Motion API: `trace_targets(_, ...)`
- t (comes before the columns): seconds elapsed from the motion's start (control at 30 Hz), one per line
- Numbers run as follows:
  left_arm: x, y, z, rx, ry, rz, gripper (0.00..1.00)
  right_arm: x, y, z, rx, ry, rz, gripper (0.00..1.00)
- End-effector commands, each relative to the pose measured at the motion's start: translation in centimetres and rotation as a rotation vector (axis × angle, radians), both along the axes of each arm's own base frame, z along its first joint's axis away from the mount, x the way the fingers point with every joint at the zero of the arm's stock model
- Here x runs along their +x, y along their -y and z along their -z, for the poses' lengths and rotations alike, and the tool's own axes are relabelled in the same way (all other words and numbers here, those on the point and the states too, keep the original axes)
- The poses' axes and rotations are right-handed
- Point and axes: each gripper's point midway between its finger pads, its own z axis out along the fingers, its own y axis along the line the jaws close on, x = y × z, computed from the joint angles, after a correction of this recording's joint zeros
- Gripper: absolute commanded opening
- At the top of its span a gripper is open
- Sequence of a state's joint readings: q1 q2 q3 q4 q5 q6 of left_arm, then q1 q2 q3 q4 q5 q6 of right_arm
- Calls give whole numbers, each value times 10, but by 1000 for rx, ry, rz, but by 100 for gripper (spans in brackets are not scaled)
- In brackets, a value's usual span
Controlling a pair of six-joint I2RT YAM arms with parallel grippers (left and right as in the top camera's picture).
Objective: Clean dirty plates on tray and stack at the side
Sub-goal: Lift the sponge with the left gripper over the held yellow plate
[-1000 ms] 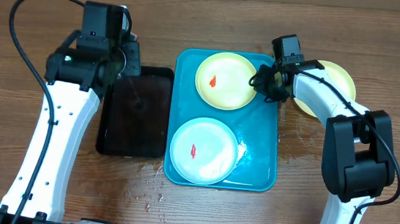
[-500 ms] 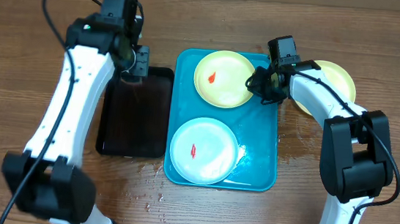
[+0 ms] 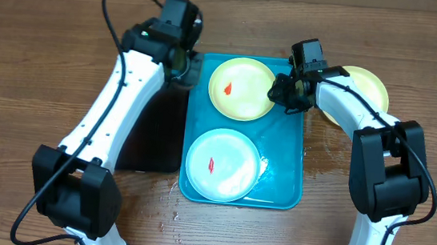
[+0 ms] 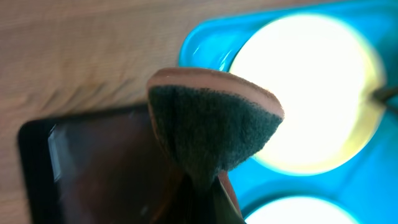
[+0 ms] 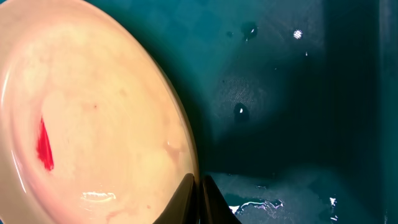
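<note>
**Sponge approach to a pinned plate**

Step in hand, as judged: scrubbing the second of three plates. Right gripper [image 5: 198,188] is clenched on the right-hand rim of the yellow plate [image 3: 242,88], which lies in the far half of the teal tray [image 3: 281,181]. In the wrist view both fingertips meet at the rim's edge. The plate's red smear [image 3: 229,86] is unwiped.

Left gripper [image 3: 181,61] is clamped on a folded sponge [image 4: 211,118], green scouring face outward. It hangs over the tray's far-left corner, just beside the yellow plate and above the edge of the black tray [image 3: 156,145]. The sponge touches nothing but the gripper.

Mint-white plate [image 3: 222,165] sits in the tray's near half, smeared and apart from both grippers. Side plate [image 3: 369,85], pale yellow, rests on the table right of the tray, partly under the right arm. No smear shows on its visible part.

Next move, as judged: carry the sponge rightward and down onto the smear while the rim pinch resists sliding. The plate might skate on the wet tray.
</note>
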State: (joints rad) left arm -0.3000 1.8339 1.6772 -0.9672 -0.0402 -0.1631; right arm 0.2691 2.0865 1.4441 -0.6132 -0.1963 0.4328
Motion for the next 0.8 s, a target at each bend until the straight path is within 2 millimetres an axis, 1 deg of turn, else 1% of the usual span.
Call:
trace_targets(0.0, 12, 33, -12, -108, 56, -54, 4, -4, -7, 2, 27, -16, -6, 4)
trace_targets(0.1, 18, 60, -11, -154, 87, -30, 4, -5, -8, 2, 36, -26, 7, 4)
trace_targets(0.17, 22, 71, -6, -162, 95, -23, 4, -6, -7, 3, 34, -28, 7, 4)
trace_targets(0.27, 28, 83, 12, -170, 84, -23, 4, -7, -7, 4, 34, -31, 11, 4)
trace_targets(0.3, 31, 86, 20, -171, 75, -29, 4, -7, -7, 4, 34, -31, 11, 4)
trace_targets(0.5, 43, 92, 66, -154, 27, -35, 4, -7, -6, 5, 32, -31, 12, 4)
trace_targets(0.63, 48, 92, 82, -130, 26, -17, 4, -7, -6, 5, 32, -31, 12, 4)
trace_targets(0.77, 47, 94, 95, -124, 2, -6, 4, -7, -7, 5, 32, -31, 12, 4)
